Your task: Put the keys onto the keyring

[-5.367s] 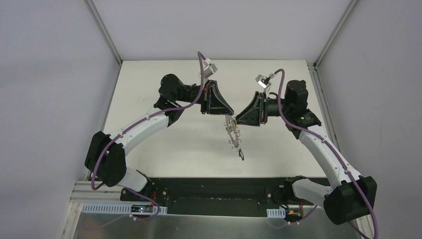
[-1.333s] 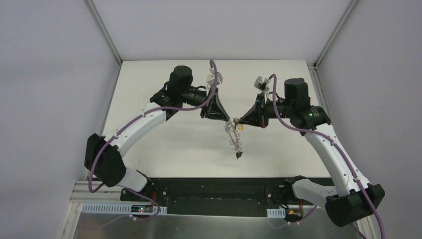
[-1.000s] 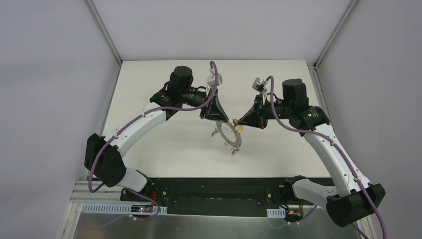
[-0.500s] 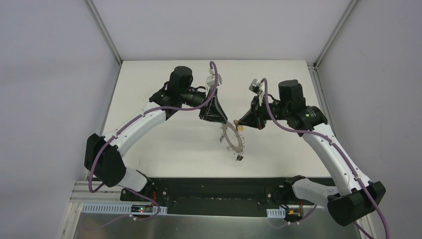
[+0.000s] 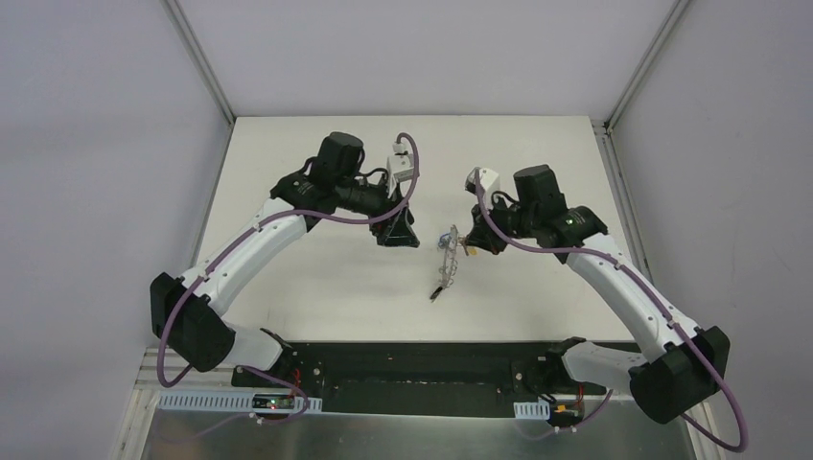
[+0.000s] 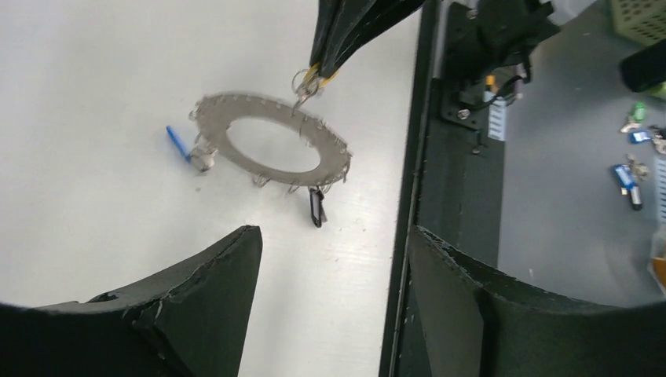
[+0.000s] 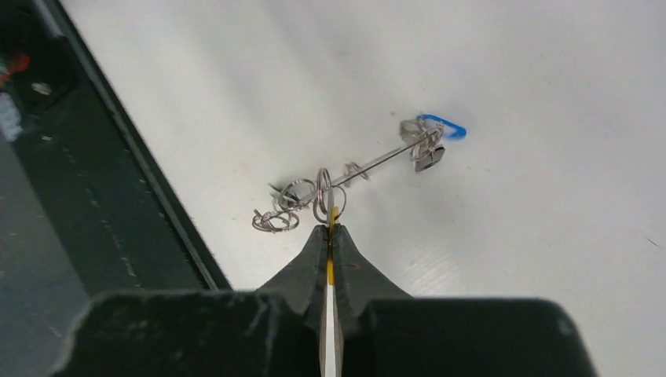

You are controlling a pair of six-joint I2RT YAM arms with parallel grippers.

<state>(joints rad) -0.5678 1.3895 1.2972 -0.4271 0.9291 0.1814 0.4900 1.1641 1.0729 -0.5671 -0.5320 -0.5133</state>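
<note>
Near edge: a black base plate (image 5: 422,369) spans the width of the surface (image 5: 336,287), with both arm bases on it. A slotted white strip (image 5: 240,401) lies below it. Any marking there is too small to read.

Left gripper (image 6: 334,236): jaws released and spread wide, nothing between them. It hovers over bare surface near the keyring (image 6: 210,118), on its left, apart from it.

Right gripper (image 7: 330,229): jaws clenched on the yellow key (image 6: 323,76), which hangs from a wire loop on the keyring's rim.

The keyring is mid-surface, between the two grippers, tilted, with its upper rim carried by the yellow key. Cannot tell whether its lower rim touches the surface. The black key (image 6: 316,209) is at the rim side toward the base plate. The blue key (image 6: 177,142) is at the side away from it.

Room: open white surface lies all round the ring, widest toward the far wall (image 5: 412,57). Side walls (image 5: 96,192) bound the left and right edges. Metal frame posts (image 5: 199,57) stand at the far corners.
</note>
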